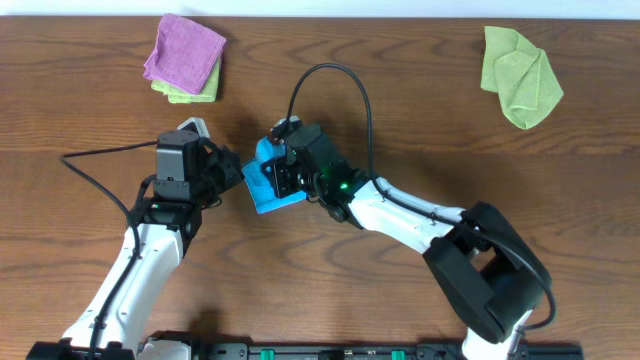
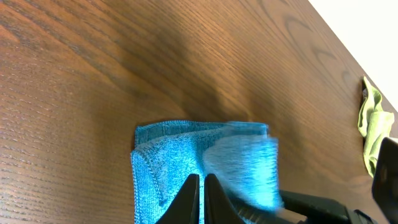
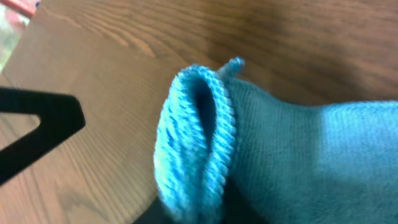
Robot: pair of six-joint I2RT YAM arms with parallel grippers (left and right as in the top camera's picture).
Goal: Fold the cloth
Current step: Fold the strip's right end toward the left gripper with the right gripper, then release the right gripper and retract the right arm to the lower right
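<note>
Wooden table (image 1: 420, 110) fills the view. Far corners: a light green cloth (image 1: 520, 75) on one side, a purple cloth (image 1: 185, 52) on the other. Centre stage, the cloth (image 1: 268, 192), sky-blue, folded small, lies between both grippers. One flap curls up at the right gripper (image 1: 284, 172), whose grip I cannot tell. The left gripper (image 2: 202, 186) has its fingers pressed together, tips over the cloth's edge.
</note>
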